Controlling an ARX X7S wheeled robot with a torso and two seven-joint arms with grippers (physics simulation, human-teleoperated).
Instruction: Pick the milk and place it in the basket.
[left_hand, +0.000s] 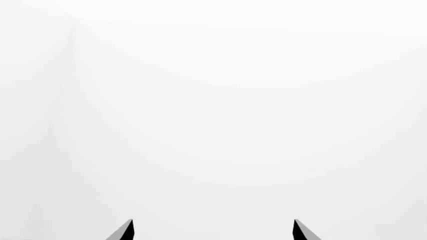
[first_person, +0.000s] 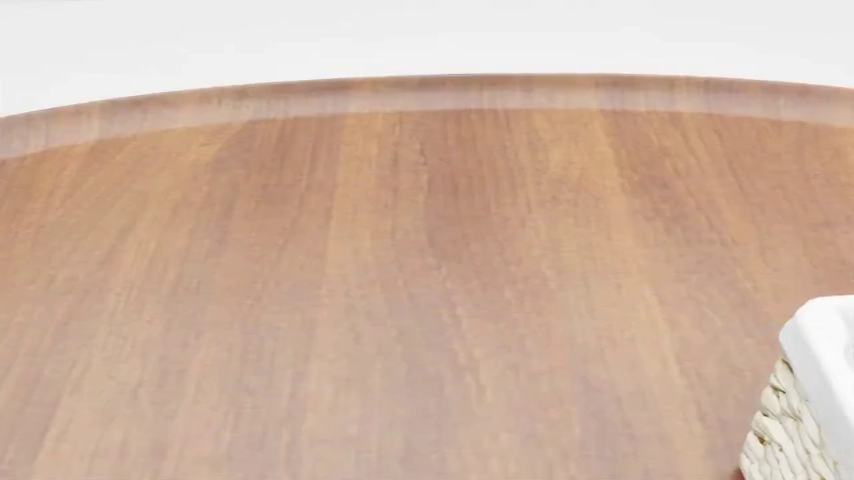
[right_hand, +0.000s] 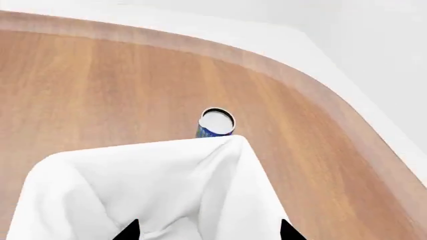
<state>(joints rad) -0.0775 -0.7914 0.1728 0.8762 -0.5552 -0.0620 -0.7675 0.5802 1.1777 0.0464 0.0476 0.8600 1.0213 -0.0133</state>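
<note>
Right gripper (right_hand: 208, 231) above basket (right_hand: 133, 190), tips apart, nothing held that we see; left gripper (left_hand: 213, 230) likewise open, empty. Milk nowhere visible. We judge: milk either already dropped or unpicked; next, locate it.

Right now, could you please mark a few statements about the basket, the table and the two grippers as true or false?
1. The basket shows at the head view's right edge. True.
2. The milk stands in the middle of the table in the head view. False: no carton shows there.
3. The right gripper hangs over the basket's white liner. True.
4. The left gripper grips a carton. False: its fingertips are apart, with nothing between them.
5. A blue can with a white top stands beyond the basket's corner. True.
</note>
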